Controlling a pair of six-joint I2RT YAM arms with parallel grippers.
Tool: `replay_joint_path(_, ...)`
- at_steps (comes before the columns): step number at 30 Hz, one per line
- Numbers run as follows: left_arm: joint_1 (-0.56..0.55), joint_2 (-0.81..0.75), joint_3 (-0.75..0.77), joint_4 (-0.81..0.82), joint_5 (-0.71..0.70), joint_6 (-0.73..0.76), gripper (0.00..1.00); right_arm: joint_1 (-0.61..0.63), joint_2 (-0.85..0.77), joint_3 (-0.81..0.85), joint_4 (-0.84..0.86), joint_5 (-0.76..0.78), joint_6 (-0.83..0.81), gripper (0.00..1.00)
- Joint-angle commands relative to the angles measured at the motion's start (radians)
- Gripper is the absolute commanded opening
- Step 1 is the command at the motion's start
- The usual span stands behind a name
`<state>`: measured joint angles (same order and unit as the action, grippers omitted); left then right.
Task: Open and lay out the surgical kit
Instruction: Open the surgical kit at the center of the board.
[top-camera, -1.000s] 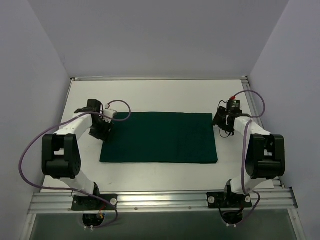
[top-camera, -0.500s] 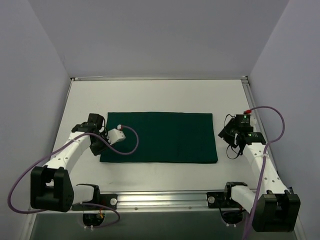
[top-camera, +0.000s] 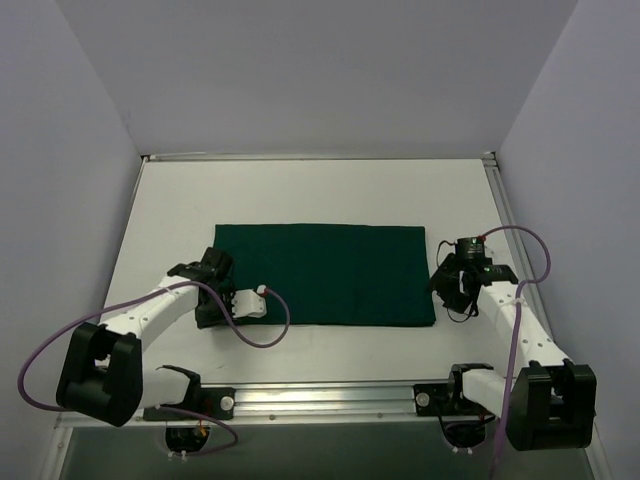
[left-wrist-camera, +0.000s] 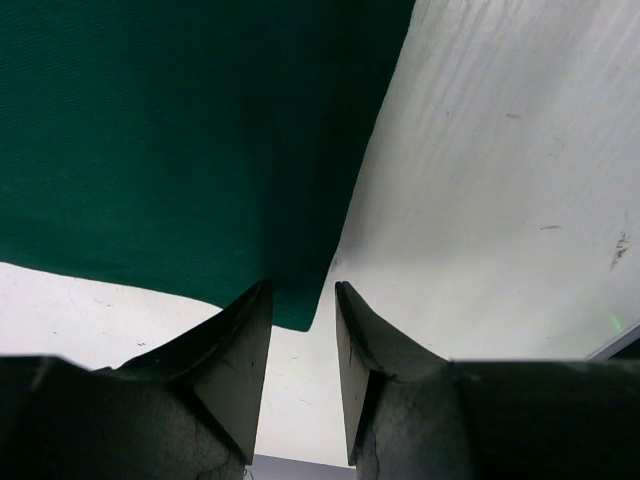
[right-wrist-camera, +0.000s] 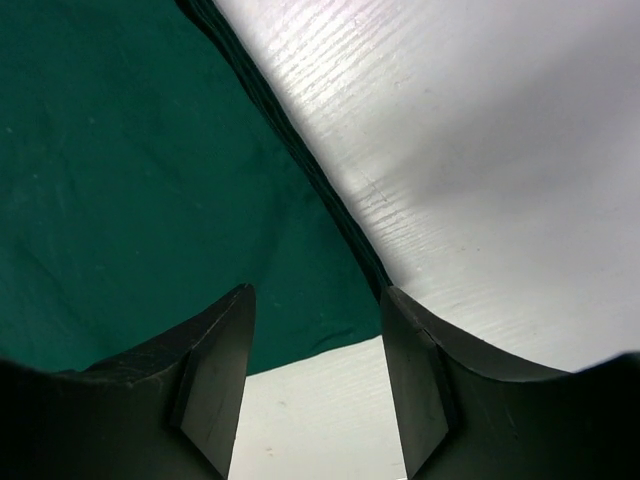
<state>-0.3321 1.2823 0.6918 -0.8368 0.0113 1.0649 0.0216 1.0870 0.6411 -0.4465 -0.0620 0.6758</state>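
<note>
Anything beneath the dark green rectangular cloth wrap (top-camera: 330, 272) is hidden from us. Both wrist views cut it off at their edges; from above, the left gripper (top-camera: 206, 316) covers its near-left corner.

No legible txt, labels or nos. in any view.

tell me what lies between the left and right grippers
The dark green cloth wrap, lying flat; the left gripper and right gripper sit at its near corners. Top view shows it.
</note>
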Motion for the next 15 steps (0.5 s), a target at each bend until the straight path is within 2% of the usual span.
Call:
replay_joint_path(1, -0.001, 0.006, -0.005, 0.028, -0.011, 0.053, 0.41, 0.009, 0.004, 0.009, -0.067, -0.007, -0.004, 0.49)
replay_joint_path(8, -0.001, 0.052, 0.011, 0.065, -0.036, 0.021, 0.37, 0.052, 0.013, -0.008, -0.096, 0.027, 0.03, 0.51)
replay_joint_path(15, 0.002, 0.06, 0.006, 0.084, -0.042, 0.026, 0.18, 0.106, 0.037, -0.046, -0.084, 0.022, 0.084, 0.51)
